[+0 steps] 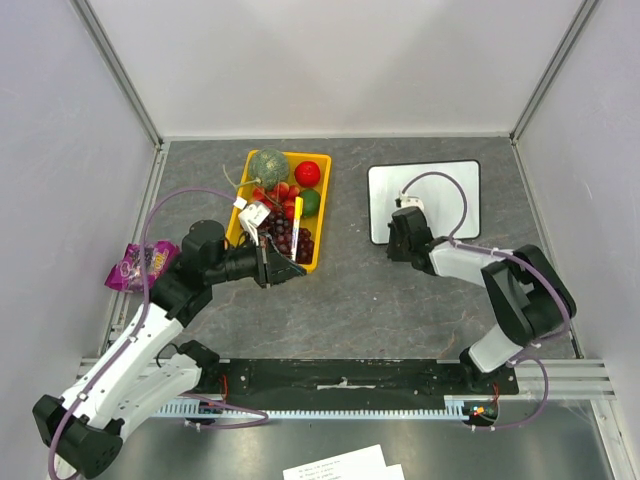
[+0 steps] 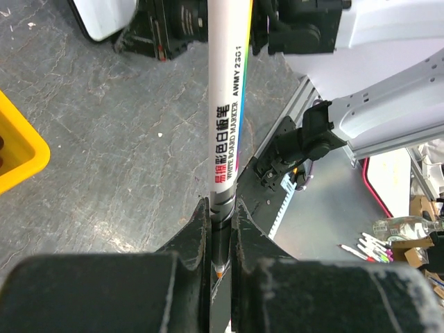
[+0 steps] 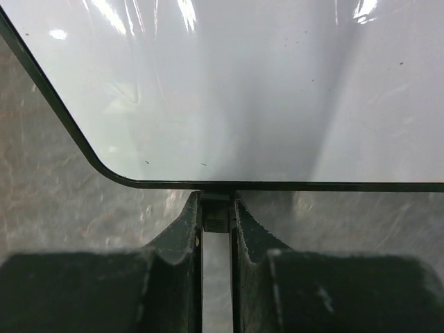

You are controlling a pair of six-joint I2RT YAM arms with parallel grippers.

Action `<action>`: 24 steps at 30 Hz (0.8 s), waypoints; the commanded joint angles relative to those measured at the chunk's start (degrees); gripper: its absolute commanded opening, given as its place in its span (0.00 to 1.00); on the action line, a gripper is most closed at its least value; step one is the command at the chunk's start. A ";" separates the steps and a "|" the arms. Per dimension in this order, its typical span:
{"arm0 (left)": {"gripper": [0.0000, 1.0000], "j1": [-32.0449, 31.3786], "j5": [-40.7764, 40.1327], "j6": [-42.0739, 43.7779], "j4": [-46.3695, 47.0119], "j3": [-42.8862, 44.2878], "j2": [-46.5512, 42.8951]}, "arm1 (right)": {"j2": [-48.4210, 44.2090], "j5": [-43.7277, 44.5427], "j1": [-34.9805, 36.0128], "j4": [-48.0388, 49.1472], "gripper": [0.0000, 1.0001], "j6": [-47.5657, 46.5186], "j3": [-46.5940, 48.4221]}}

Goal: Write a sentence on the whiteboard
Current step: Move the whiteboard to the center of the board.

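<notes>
Top view: whiteboard (image 1: pixel 440 190) lies flat near table's (image 1: pixel 370 300) far right corner, blank, no sentence yet. Your right gripper (image 1: pixel 405 238) sits at its near left edge, dragging it. Your left gripper (image 1: pixel 278 268) is at yellow tray's (image 1: pixel 300 154) near edge, with marker (image 1: pixel 297 222) reaching over tray.

Left wrist: fingers (image 2: pixel 198 229) clamp marker's (image 2: pixel 225 104) dark end, barrel pointing away. Can't tell if it's capped.

Right wrist: right gripper (image 3: pixel 216 201) pinches small black foot (image 3: pixel 216 214) on whiteboard's (image 3: pixel 243 90) near edge, likely to slide it.
</notes>
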 commanded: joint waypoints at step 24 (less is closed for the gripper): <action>0.02 0.23 0.29 -4.60 2.18 -0.67 -2.65 | -3.07 4.58 28.98 0.18 0.00 29.19 -9.83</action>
